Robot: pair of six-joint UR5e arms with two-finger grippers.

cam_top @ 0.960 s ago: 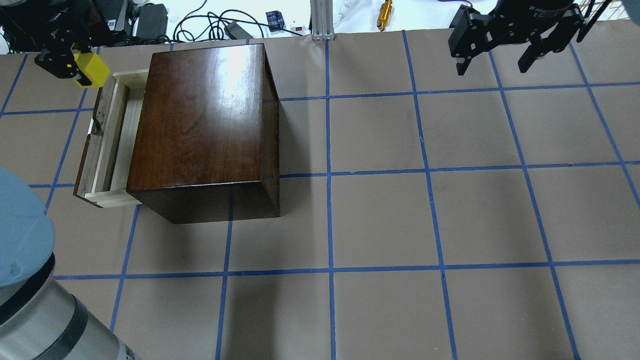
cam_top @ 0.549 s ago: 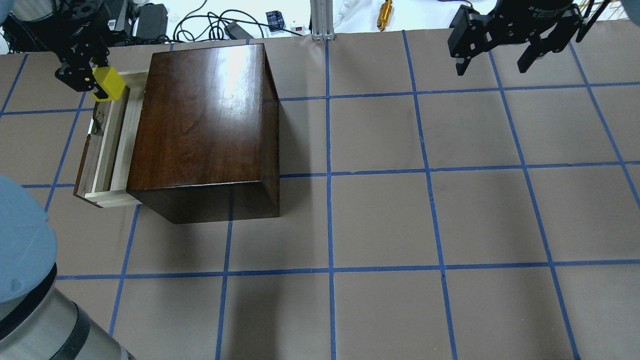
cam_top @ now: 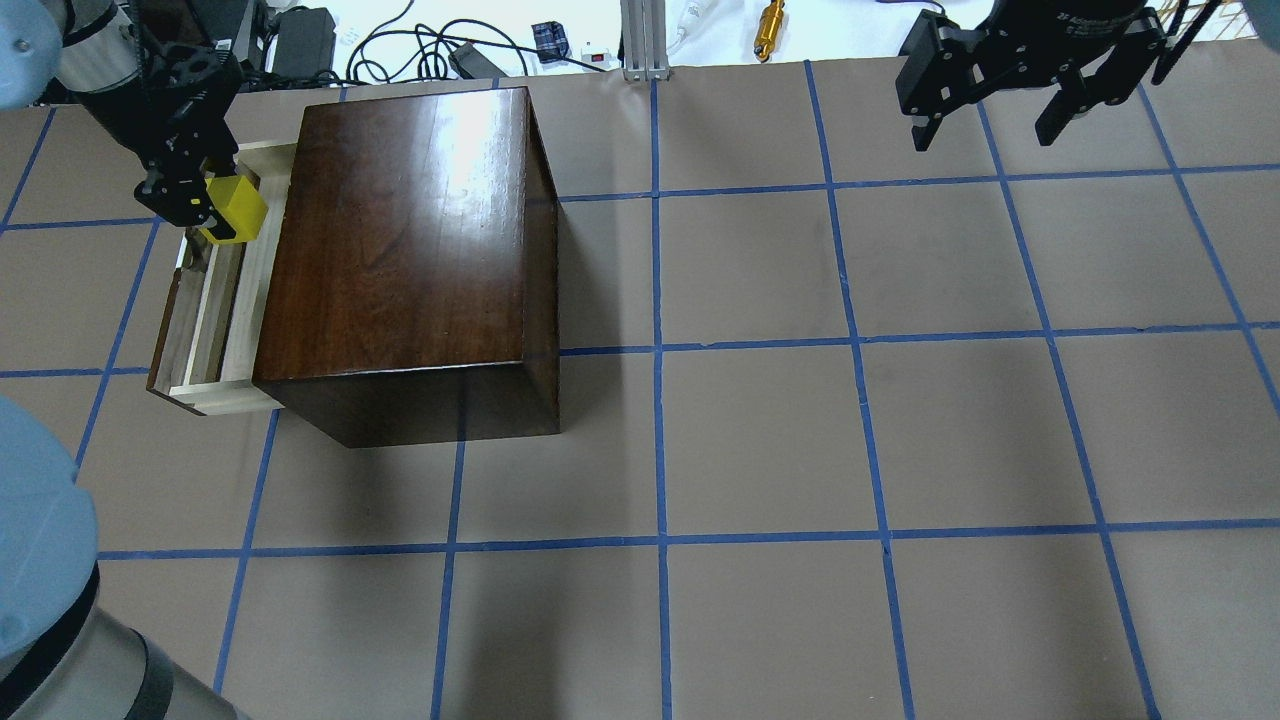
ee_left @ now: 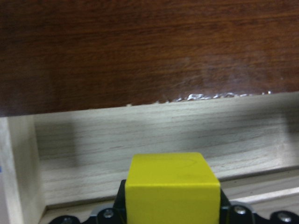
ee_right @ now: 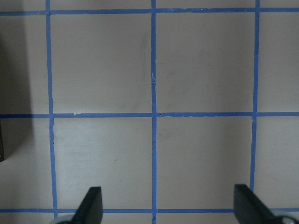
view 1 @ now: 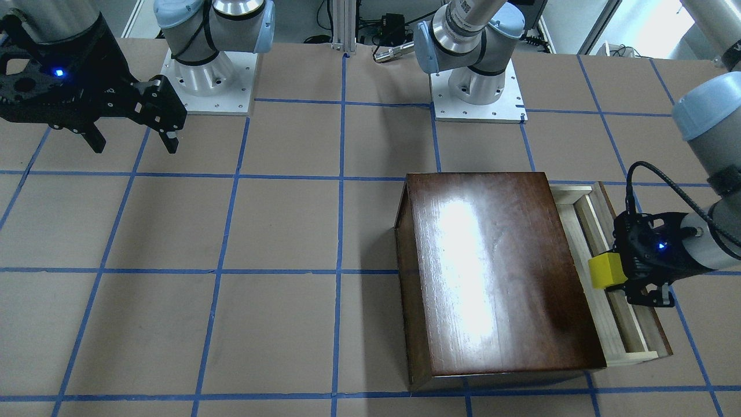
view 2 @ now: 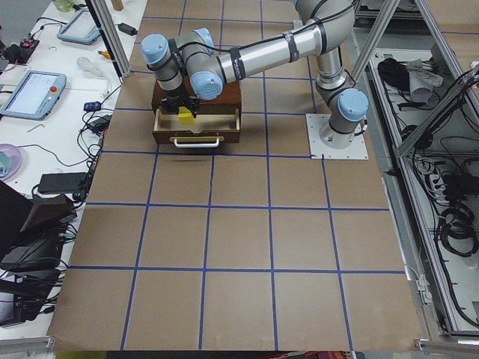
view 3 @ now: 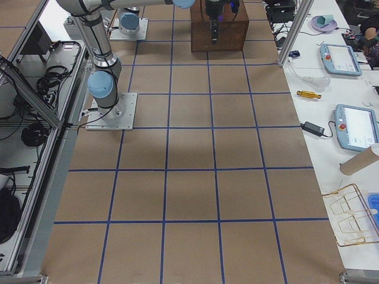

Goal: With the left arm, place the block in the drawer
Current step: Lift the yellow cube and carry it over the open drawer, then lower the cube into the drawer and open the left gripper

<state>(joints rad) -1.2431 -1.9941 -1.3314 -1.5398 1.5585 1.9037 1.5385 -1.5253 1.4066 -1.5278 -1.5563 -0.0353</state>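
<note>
Brown table (cam_top: 960,440), blue tape grid (cam_top: 659,348)

A: How many arms does the robot have?
B: Two, the left arm (view 1: 706,116) and the right arm (view 1: 231,17). Each carries one tool: the left tool (cam_top: 215,210) and the right tool (cam_top: 985,130).
A: And on the bench (cam_top: 760,440)?
B: One box (cam_top: 400,240) with one drawer (cam_top: 215,320), and one block (cam_top: 240,205).

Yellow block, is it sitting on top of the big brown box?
No, the left gripper holds the block over the open drawer, beside the box.
</note>
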